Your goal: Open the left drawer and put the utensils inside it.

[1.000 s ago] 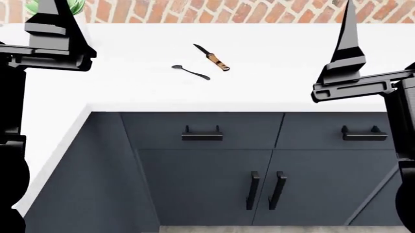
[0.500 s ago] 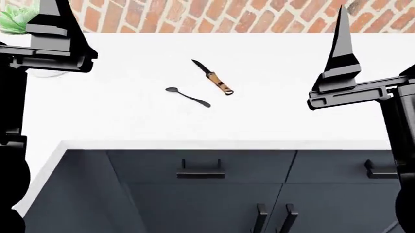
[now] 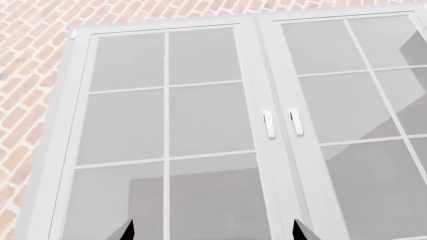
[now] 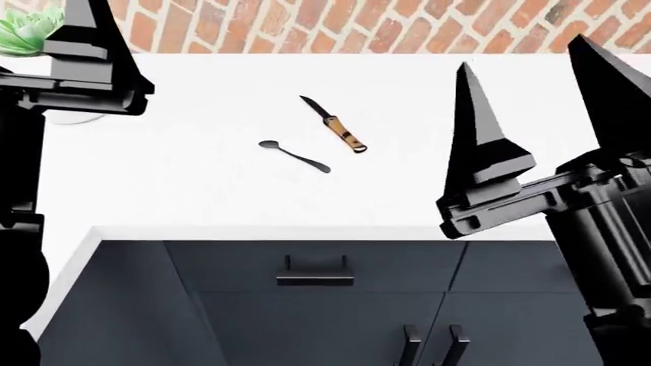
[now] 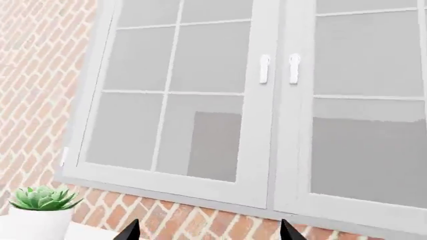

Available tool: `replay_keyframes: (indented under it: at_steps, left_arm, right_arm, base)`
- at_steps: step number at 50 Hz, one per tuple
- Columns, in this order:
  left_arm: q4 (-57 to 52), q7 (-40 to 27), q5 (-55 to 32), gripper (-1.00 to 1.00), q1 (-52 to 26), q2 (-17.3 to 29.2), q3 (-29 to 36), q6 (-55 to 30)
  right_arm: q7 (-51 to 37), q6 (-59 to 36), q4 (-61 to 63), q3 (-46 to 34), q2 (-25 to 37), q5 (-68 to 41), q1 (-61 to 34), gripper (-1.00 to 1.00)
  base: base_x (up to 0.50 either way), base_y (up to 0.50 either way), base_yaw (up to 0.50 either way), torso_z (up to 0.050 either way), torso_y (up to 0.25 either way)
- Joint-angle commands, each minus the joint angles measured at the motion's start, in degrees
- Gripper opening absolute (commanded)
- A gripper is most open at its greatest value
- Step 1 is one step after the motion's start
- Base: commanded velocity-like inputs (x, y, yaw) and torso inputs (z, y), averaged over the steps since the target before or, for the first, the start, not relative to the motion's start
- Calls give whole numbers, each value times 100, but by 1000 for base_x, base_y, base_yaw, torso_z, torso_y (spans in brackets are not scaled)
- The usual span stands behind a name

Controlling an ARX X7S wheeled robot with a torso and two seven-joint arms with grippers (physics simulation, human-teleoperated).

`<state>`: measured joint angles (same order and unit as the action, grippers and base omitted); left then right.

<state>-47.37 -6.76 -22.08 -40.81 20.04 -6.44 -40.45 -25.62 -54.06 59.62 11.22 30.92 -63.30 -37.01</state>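
Both jaws stand wide and hold nothing: the left gripper (image 3: 212, 231) and the right gripper (image 5: 208, 231) each show two black tips well apart, pointed up at a white window (image 3: 253, 125) in a brick wall (image 3: 30, 100). Since half a second ago the right gripper (image 4: 554, 99) has swung inward and looms larger in the head view, while the left gripper's one visible finger (image 4: 87, 46) has stayed put. The spoon (image 4: 293, 155) and the knife (image 4: 334, 123) lie unmoved on the white bench (image 4: 203, 191), near each other but apart. Below the bench edge, the left drawer (image 4: 315, 267) is closed. A potted succulent (image 5: 41, 210) stands at the bench's far left.
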Motion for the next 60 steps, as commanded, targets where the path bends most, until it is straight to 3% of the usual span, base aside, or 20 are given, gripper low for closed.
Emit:
replay_keyframes:
  at_steps: [1, 23, 30, 42, 60]
  left_arm:
    - [322, 115, 174, 100, 79, -119, -81, 242]
    - [277, 38, 129, 100, 45, -67, -82, 219]
    - [241, 15, 73, 100, 30, -47, -114, 168]
    - [215, -18, 15, 100, 26, -6, -170, 134]
    - [223, -54, -26, 100, 37, 29, -193, 157]
  right_arm:
    - [-342, 946, -731, 753, -562, -2591, 894, 100]
    - [245, 1082, -1930, 308, -1821, -2855, 3246, 100]
    - [449, 957, -2281, 75, -1912, -2782, 3684, 100]
    - [902, 1020, -3097, -110, -2060, -2392, 4082, 100]
    - [870, 916, -3124, -301, -1876, -2404, 3997, 100]
  base:
    - [0, 0, 0, 0, 0]
    - [0, 0, 0, 0, 0]
    - [0, 0, 0, 0, 0]
    - [0, 0, 0, 0, 0]
    - [0, 0, 0, 0, 0]
